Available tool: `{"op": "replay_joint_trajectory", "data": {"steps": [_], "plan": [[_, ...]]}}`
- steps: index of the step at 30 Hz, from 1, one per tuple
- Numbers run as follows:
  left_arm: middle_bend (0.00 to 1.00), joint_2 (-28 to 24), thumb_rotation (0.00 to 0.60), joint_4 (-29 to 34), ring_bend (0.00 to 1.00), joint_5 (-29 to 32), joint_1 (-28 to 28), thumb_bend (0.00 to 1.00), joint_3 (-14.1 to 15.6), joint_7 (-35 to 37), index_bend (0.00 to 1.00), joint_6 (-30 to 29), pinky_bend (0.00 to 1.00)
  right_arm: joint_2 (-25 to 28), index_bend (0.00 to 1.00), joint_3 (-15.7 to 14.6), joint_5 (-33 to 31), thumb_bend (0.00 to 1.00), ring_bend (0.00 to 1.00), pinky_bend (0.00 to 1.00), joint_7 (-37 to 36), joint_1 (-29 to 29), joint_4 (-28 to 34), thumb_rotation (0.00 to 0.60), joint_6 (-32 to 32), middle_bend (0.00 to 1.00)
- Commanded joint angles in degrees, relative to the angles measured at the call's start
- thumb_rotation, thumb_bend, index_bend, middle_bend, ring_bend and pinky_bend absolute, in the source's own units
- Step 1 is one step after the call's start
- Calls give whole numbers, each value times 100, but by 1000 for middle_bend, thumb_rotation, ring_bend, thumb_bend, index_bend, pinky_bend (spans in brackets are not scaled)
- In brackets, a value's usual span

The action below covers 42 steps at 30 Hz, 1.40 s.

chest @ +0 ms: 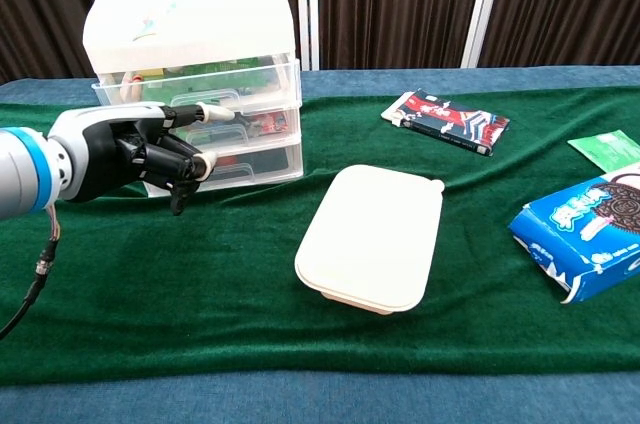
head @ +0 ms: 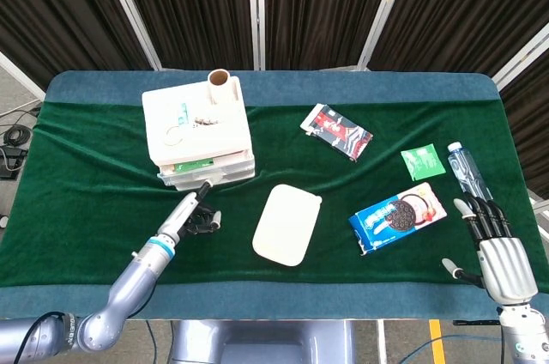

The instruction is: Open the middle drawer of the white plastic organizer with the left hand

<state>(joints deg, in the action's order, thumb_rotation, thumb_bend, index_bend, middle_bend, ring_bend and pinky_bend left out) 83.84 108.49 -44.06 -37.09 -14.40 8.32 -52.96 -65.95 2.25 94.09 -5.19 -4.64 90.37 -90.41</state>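
Note:
The white plastic organizer stands at the back left of the green cloth, its three clear drawers facing me. My left hand is at the front of the top drawer. One finger lies along the drawer's upper lip and the thumb sits below it, clear of the drawer front; the other fingers are curled. In the head view, green contents show at the organizer's front edge. My right hand hovers over the table's right front edge with its fingers straight and apart, holding nothing.
A white lidded box lies just right of the left hand. Farther right are a blue cookie box, a red-black packet, a green sachet and a water bottle. A cardboard tube stands on the organizer.

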Motion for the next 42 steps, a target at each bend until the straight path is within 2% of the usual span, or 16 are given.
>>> {"op": "replay_joint_trajectory", "data": {"steps": [1,5,7,10,13,14,17,19,22,24,28,32,37,42], "plan": [[526,-78,600,113,458,-383,202,638,121,178,83,-57,444,-3,0,-1,-1,36,0,0,10,-1,4,600,4,0],[360,-291,600,351,313,-1013,482,634,312,413,125,-118,372,-4,0,0,-3,36,0,0,24,3,11,600,0,0],[272,-419,600,464,188,-1393,622,629,453,437,124,-209,317,-8,0,-1,-10,36,0,0,36,-1,12,600,13,0],[256,-552,600,563,100,-1788,738,622,627,244,89,-388,282,-15,0,-8,0,36,0,0,60,-3,15,600,22,0],[259,-702,600,654,106,-2063,787,617,772,-318,60,-657,294,-26,0,-19,16,36,0,0,101,-3,22,600,26,0],[263,-720,600,671,112,-2143,810,617,794,-706,45,-895,301,-27,0,-24,25,36,0,0,115,0,28,600,21,0],[297,-618,600,756,149,-2267,910,616,812,-1642,9,-1566,326,-31,0,-26,24,36,0,0,134,0,35,600,25,0],[363,-432,600,798,215,-2416,984,613,793,-2384,0,-2115,365,-38,0,-30,20,36,0,0,146,-4,34,600,42,0],[632,-212,600,819,475,-2616,1022,613,749,-2958,0,-2530,544,-41,0,-36,25,36,0,0,155,-7,35,600,52,0],[767,-120,600,900,616,-2652,1013,619,687,-3140,0,-2625,661,-42,0,-35,32,36,0,0,162,-5,36,600,41,0],[906,-168,600,1049,766,-2382,910,639,593,-3655,0,-2558,799,-37,0,-32,32,36,0,0,154,-1,38,600,29,0],[938,-226,600,1276,803,-1836,746,643,456,-4313,0,-2477,831,-35,0,-32,36,36,0,0,146,-3,35,600,30,0],[949,-368,600,1587,814,-765,470,658,168,-4611,31,-2191,843,-27,0,-31,42,37,0,0,123,1,35,600,14,0],[950,-319,600,1525,815,-359,266,707,4,-4766,58,-2248,843,-17,0,-28,35,36,0,0,94,-2,33,600,19,0]]}}
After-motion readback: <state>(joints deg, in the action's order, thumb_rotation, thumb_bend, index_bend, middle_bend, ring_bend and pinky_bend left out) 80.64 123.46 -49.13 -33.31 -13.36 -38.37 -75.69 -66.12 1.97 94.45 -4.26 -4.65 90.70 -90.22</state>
